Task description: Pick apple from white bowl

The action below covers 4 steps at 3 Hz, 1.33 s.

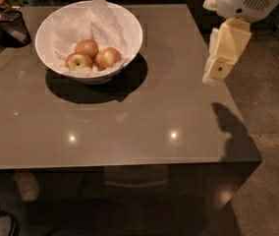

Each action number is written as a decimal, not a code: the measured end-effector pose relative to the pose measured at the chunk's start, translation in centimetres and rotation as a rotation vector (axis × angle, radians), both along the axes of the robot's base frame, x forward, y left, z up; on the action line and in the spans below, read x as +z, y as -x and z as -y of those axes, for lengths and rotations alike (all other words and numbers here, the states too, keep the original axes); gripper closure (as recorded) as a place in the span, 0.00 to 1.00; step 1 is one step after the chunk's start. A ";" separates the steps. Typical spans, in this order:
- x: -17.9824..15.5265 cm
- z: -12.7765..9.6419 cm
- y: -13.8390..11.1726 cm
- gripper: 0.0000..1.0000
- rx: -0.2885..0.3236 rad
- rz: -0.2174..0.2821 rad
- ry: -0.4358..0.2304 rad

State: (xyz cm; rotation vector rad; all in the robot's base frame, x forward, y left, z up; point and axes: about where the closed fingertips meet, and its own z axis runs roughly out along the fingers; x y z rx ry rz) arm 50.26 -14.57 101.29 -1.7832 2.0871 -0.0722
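Note:
The white bowl (129,31), lined with crumpled white paper, stands on the far left part of the brown table (129,117). Three apples lie in it. The apple (108,58), orange-red with a pale-yellow flank, is the right one. A red apple with a yellow-green patch (78,61) lies at the left and a pinkish-red one (87,47) behind. My gripper (217,69) hangs pointing down over the table's right edge, well to the right of the bowl and above the tabletop, holding nothing.
A small dark cup of utensils (9,26) stands at the table's far left corner. The table's right edge (233,112) borders a speckled floor (272,132). My arm's shadow (230,127) falls on the table's near right corner.

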 end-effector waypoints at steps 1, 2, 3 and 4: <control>1.2 -5.2 -4.2 0.00 0.065 0.035 0.003; 1.2 -5.4 -4.6 0.00 0.058 0.041 -0.009; 1.4 -7.7 -6.7 0.00 0.076 0.043 -0.059; 1.5 -10.2 -8.8 0.04 0.109 0.034 -0.090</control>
